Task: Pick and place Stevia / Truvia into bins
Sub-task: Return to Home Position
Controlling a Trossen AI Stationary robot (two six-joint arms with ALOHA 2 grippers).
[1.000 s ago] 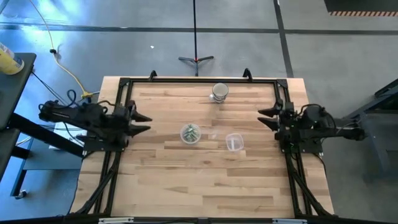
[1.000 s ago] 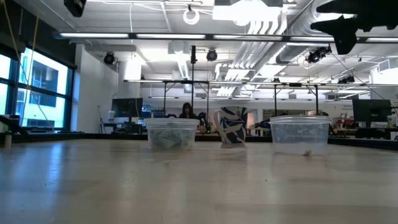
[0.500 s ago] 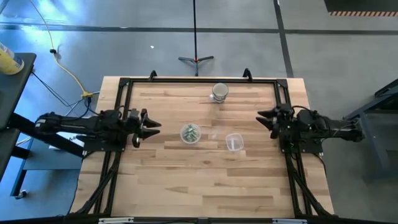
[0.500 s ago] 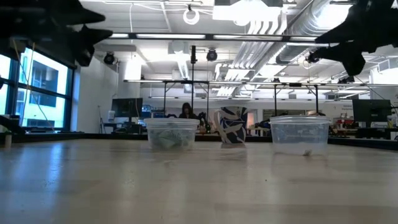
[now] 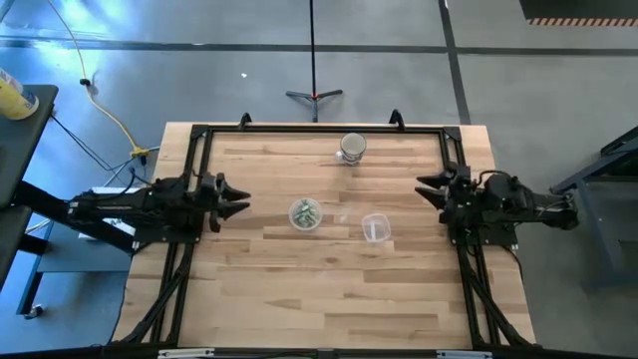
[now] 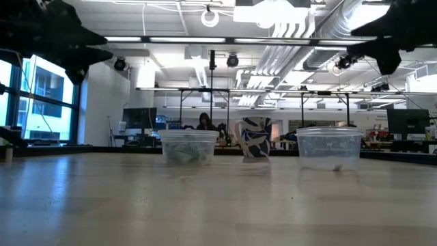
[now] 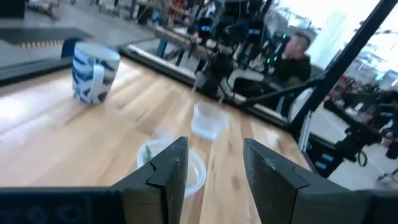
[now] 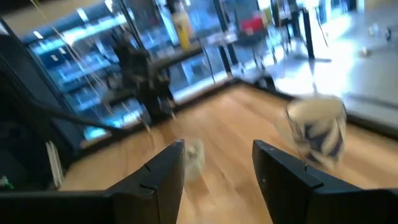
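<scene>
Pale green packets (image 5: 306, 212) lie in the round, shallow clear cup (image 6: 188, 146), which stands on the table's middle and shows in the left wrist view as the cup (image 7: 186, 171). The second clear cup (image 5: 375, 228) stands to its right and a little nearer; it shows in the low view as the cup (image 6: 330, 147) and holds something small and pale. My left gripper (image 5: 234, 204) hovers open over the table's left side, pointing at the cups, its fingertips (image 7: 214, 165) apart. My right gripper (image 5: 424, 187) hovers open at the right side, its fingertips (image 8: 217, 165) apart.
A blue-and-white patterned mug (image 5: 352, 148) stands near the far edge, behind the cups, seen in the low view as the mug (image 6: 253, 139). A dark frame (image 5: 319, 130) runs round the table's far, left and right sides. A person sits in the room beyond.
My left arm has reached from the left edge toward the cups and come down into the low view, then drawn back a little. My right gripper has come down slightly, staying near the right side. The cups and mug have kept still.
</scene>
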